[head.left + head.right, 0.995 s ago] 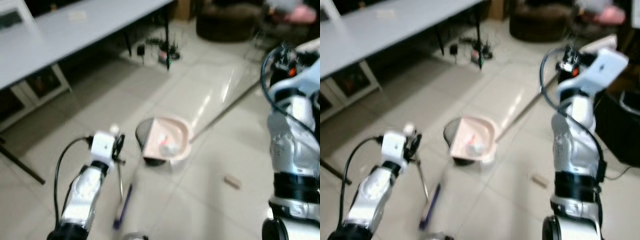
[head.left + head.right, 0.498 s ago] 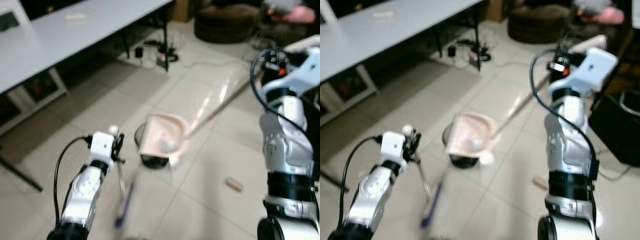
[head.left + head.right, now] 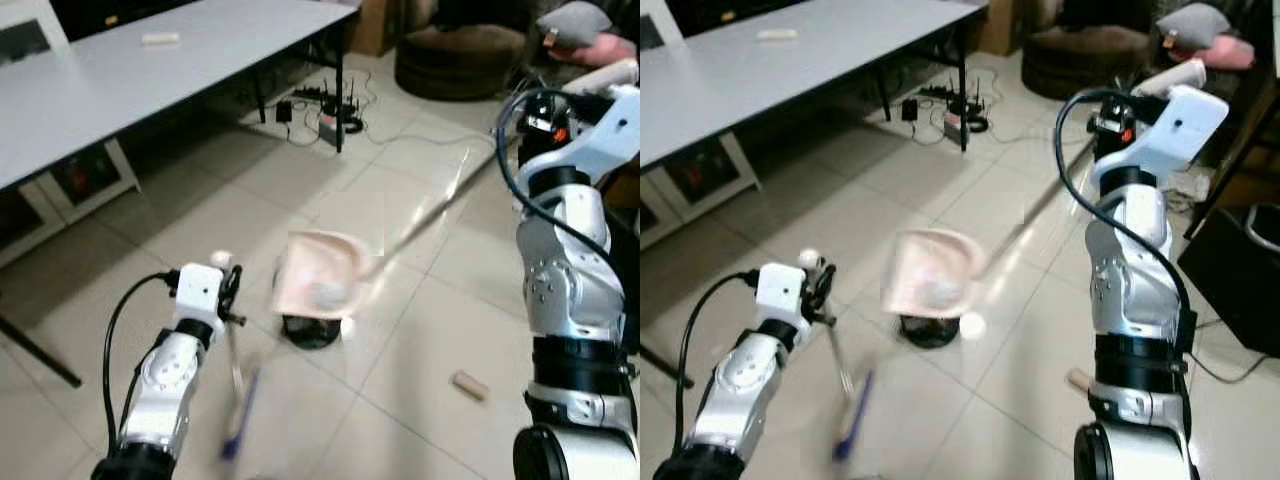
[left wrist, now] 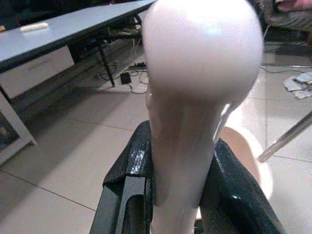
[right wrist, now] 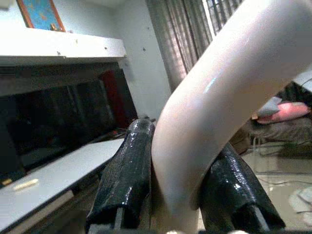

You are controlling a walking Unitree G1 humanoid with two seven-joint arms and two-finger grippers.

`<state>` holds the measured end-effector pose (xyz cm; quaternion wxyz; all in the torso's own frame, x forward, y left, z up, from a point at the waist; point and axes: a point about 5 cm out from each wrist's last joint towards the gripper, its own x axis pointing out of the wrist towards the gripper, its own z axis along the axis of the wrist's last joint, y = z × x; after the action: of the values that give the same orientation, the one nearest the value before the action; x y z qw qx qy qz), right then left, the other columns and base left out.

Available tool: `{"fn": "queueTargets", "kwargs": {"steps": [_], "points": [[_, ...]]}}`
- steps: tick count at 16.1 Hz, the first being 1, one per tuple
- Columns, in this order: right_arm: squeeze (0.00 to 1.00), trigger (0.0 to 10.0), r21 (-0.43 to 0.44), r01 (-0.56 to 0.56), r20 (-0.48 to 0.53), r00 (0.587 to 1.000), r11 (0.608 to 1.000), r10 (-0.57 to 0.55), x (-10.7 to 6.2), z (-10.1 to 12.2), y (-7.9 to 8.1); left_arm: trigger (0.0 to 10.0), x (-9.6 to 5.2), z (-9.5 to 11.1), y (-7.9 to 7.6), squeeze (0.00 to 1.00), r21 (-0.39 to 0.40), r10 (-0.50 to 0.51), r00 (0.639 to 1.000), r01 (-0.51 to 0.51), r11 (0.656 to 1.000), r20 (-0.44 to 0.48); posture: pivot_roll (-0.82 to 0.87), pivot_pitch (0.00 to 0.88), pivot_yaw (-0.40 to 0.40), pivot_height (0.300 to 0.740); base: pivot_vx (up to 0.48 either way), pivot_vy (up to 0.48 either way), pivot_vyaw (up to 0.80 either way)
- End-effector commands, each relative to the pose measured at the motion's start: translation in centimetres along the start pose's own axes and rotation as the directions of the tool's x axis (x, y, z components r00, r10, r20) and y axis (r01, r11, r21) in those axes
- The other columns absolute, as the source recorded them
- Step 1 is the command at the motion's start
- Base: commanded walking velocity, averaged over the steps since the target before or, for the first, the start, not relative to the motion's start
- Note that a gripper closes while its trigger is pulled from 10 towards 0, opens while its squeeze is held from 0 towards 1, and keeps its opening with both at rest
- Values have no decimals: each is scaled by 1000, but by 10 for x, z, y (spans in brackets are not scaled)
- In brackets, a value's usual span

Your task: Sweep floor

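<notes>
My right gripper is raised at the right, shut on the pink grip of a long metal dustpan handle. The pink dustpan hangs tilted above the floor with a pale crumpled lump inside it. Right under it sits a round black object on the tiles. My left gripper is low at the left, shut on the pink-topped broom handle; its black fingers clamp both sides. The blue broom head is blurred near the floor. A small tan scrap lies on the tiles at the right.
A long grey table runs along the left, with a power strip and cables by its leg. A dark round pouf stands at the back. A black bin is close on the right. Pale tiles stretch in front of me.
The dustpan has risen slightly and still hangs above the black object. The camera has shifted a little. The broom head stays low beside my left arm.
</notes>
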<state>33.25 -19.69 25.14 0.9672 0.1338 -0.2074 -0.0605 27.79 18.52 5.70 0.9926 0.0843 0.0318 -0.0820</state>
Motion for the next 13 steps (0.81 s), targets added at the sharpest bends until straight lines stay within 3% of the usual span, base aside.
{"fn": "queueTargets", "kwargs": {"steps": [1, 13], "points": [[0, 10000, -11, 30, 55, 998, 999, -29, 5, 13, -8, 10000, 4, 8, -3, 0, 4, -2, 999, 2, 1000, 39, -10, 0, 16, 740, 322, 0, 0], [0, 10000, 54, 132, 50, 990, 990, -135, 3, 5, -24, 10000, 6, 8, -5, 0, 17, -9, 999, 8, 1000, 37, -14, 0, 34, 740, 326, 0, 0]]}}
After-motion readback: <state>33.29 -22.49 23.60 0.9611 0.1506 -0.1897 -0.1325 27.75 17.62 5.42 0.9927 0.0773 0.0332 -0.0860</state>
